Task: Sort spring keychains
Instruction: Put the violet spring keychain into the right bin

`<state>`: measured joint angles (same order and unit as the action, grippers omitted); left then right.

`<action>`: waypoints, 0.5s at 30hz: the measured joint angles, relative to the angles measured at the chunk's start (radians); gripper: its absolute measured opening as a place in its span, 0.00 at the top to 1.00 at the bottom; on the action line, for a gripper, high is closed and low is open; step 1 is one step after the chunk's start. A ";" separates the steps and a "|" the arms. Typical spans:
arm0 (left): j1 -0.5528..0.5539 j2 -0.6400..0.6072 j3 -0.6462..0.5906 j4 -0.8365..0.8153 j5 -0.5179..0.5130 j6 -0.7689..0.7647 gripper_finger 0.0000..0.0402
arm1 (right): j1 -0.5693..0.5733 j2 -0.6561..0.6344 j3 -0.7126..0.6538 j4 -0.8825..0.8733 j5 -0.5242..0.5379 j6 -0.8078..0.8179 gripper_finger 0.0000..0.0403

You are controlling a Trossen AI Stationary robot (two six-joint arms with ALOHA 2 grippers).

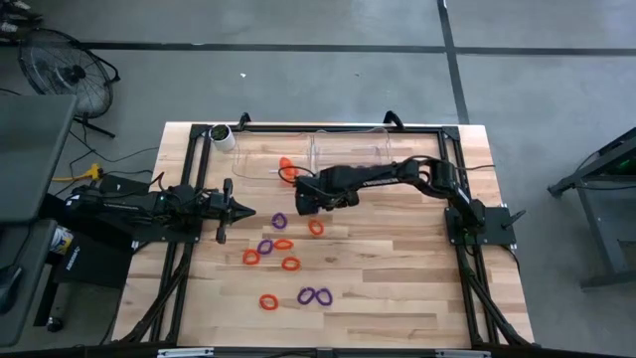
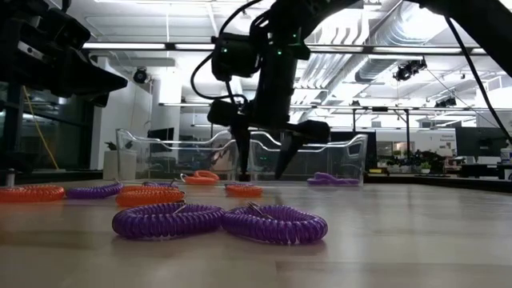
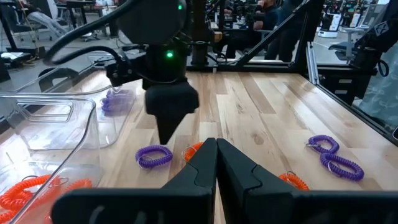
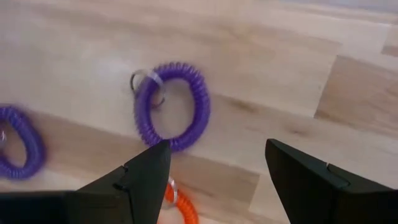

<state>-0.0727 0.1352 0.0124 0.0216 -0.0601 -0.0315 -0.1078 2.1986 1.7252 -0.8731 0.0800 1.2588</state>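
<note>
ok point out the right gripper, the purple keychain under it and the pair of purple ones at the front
right gripper (image 4: 214, 171): right wrist view, gap between open fingertips
purple keychain (image 4: 200, 106): right wrist view, coil's side
purple pair (image 2: 168, 220): low view, nearer coil of one

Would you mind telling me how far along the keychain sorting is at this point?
Partly done: some orange-red coiled keychains lie in one clear plastic bin, some purple ones in the other. In hand: nothing gripped; the open right end effector hovers over a loose purple coil. Left: about ten coils on the wooden table. The left end effector waits shut.
</note>
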 joint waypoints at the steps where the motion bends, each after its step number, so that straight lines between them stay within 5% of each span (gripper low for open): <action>1: 0.000 0.000 0.000 0.000 0.000 0.000 0.99 | 0.000 0.000 0.000 0.001 0.002 0.009 0.36; 15: 0.000 0.000 0.000 0.000 0.000 0.000 0.99 | -0.001 0.026 -0.001 0.021 0.008 0.163 0.36</action>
<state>-0.0726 0.1351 0.0124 0.0217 -0.0601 -0.0319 -0.1085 2.2247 1.7245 -0.8521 0.0878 1.4220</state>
